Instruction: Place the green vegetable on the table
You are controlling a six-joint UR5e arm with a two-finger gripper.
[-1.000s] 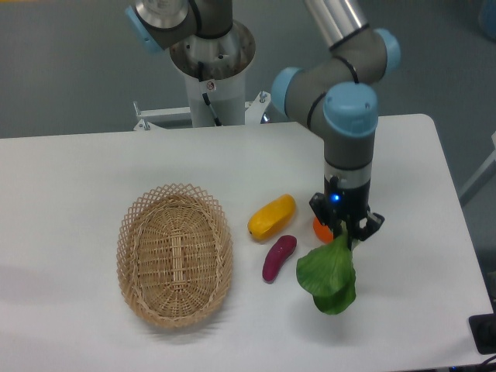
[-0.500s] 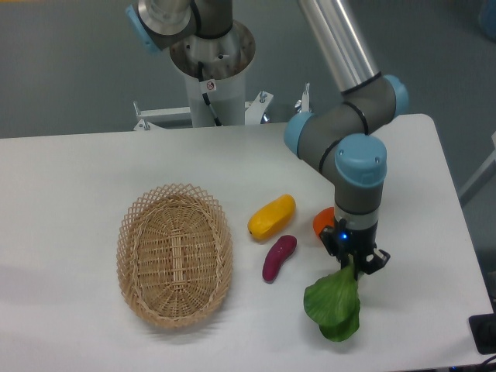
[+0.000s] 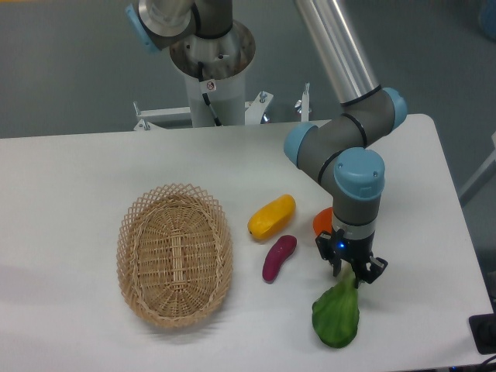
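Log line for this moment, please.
gripper: opening to let go of green vegetable | vegetable on table | release: under way

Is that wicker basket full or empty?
Empty. The basket shows only its bare woven bottom; the toy foods lie outside it, on the table.

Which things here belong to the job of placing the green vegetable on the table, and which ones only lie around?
Belonging to the job:
- green vegetable, resting on the table
- end effector, opening to let it go
- table, where it should go

Only lying around:
- wicker basket, with nothing inside
- yellow piece
- purple piece
- orange piece, partly hidden behind the arm
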